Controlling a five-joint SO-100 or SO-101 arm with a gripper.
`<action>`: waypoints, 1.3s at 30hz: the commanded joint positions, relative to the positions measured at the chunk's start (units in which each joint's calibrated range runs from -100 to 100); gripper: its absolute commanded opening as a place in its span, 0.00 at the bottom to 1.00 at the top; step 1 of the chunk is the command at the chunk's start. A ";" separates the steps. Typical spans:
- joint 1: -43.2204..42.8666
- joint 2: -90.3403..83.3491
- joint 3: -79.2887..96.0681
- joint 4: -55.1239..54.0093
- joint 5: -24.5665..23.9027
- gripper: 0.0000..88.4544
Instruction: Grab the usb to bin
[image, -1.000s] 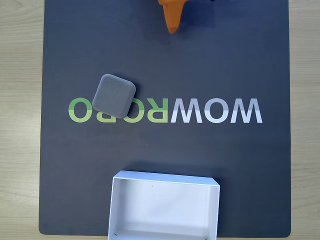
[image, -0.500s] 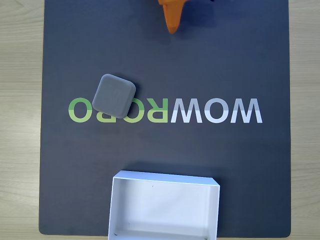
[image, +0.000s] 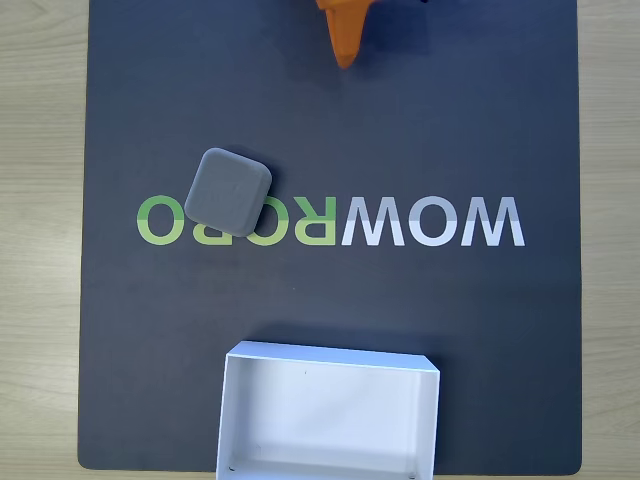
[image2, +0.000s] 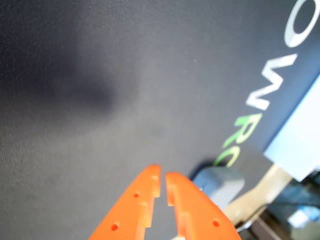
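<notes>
The usb (image: 228, 191) is a small flat grey square block lying on the dark mat over the green letters, left of centre in the fixed view. In the wrist view the usb (image2: 220, 182) shows blurred near the bottom, just right of the fingers. The bin (image: 328, 414) is a shallow white box at the mat's bottom edge, with nothing inside; a corner of the bin (image2: 300, 145) shows at the wrist view's right edge. My orange gripper (image: 346, 58) points down from the top edge, far from the usb. In the wrist view the gripper (image2: 163, 172) is shut with nothing held.
A dark mat (image: 480, 120) with WOWROBO lettering (image: 430, 222) covers the table. Light wood tabletop (image: 40, 200) borders the mat on both sides. Bare mat stretches between the gripper and the usb.
</notes>
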 joint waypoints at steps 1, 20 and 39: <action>0.02 -0.01 0.00 0.01 0.09 0.01; 0.02 -0.01 0.09 0.01 0.14 0.01; 5.83 31.53 -20.23 -21.64 0.09 0.02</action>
